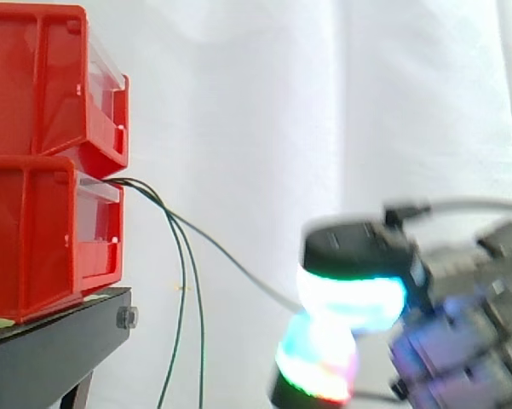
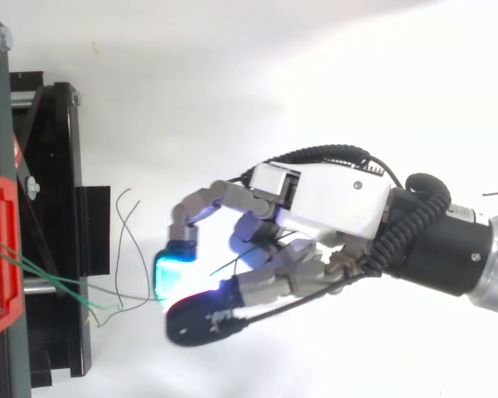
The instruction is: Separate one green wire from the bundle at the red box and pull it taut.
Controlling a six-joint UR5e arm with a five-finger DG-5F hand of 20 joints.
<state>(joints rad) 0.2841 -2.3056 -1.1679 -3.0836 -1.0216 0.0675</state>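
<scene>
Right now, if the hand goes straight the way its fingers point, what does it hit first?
Likely the two loose green wires hanging ahead of the hand, then the black stand; depth is unclear.

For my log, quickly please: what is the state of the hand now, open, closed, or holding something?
Hand: closed, pinching one green wire.

hand | fingers curled | pads pinched together

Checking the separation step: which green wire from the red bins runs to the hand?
The slanting wire, stretched from the red bins to the pinching pads of the hand; the other two wires hang slack.
</scene>
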